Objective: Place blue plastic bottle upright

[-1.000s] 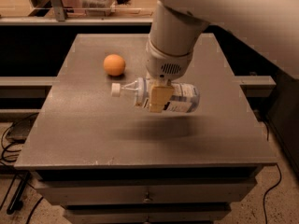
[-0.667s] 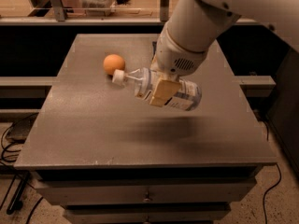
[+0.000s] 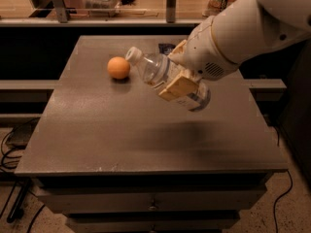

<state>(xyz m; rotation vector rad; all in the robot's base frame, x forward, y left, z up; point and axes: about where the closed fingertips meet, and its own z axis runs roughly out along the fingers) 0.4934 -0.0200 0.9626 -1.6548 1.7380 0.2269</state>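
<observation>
The blue plastic bottle (image 3: pixel 160 74) is a clear bottle with a white cap and a pale label. It is held in the air above the grey table (image 3: pixel 97 130), tilted, with its cap pointing up and to the left. My gripper (image 3: pixel 179 76) is shut on the bottle's middle, with one tan finger (image 3: pixel 179 87) across its front. The white arm reaches in from the upper right. The bottle's shadow lies on the table below it.
An orange ball (image 3: pixel 118 67) rests on the table just left of the bottle's cap. A small dark object (image 3: pixel 165 47) lies near the table's back edge, partly behind the arm. Drawers sit under the table top. Cables lie on the floor at left.
The gripper has lifted the bottle higher and tilted it, so the cap end has risen. The arm has swung to reach in from the right. The ball has not moved.
</observation>
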